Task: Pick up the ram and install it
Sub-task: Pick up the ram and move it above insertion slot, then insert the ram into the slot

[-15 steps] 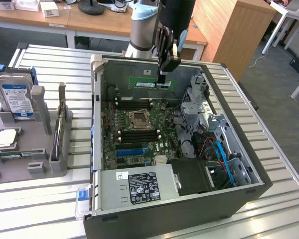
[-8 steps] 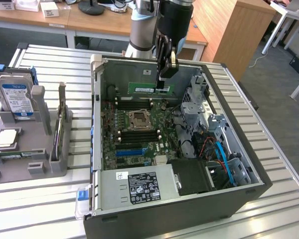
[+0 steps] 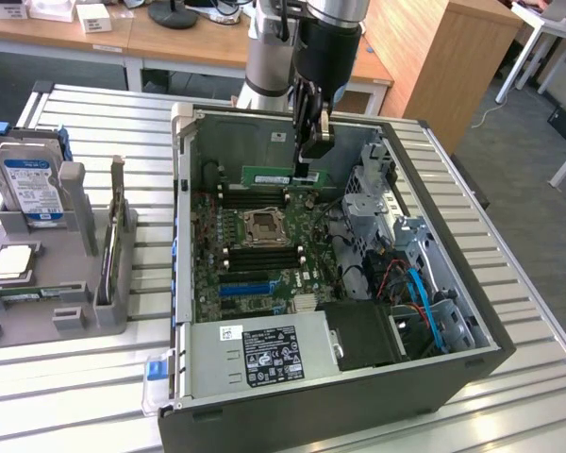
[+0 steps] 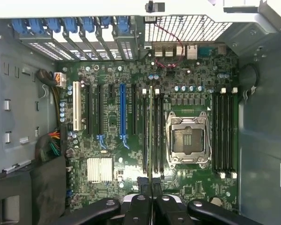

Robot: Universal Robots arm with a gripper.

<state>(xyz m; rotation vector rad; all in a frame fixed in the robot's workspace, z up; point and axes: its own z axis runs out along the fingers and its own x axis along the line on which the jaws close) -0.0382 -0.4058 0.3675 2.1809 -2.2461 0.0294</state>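
The ram [image 3: 267, 175], a thin green stick, hangs level inside the open computer case [image 3: 181, 236]. It is above the memory slots [image 3: 250, 197] on the near side of the CPU socket [image 3: 264, 227]. My gripper [image 3: 307, 171] is shut on the ram's end toward the exterior view's right. In the wrist view the ram [image 4: 151, 131] is seen edge-on, in line with the slots [image 4: 155, 136] beside the socket [image 4: 187, 140]. There my gripper [image 4: 151, 185] pinches it between black fingers [image 4: 144, 184]. I cannot tell whether the ram touches a slot.
A grey fixture [image 3: 66, 316] at the exterior view's left holds a hard drive [image 3: 28, 185] and a square silver CPU chip [image 3: 13, 261]. In the case are the power supply [image 3: 264, 354], drive cages [image 3: 373, 193] and blue cables [image 3: 423, 302]. Wooden desks [image 3: 189, 42] stand behind.
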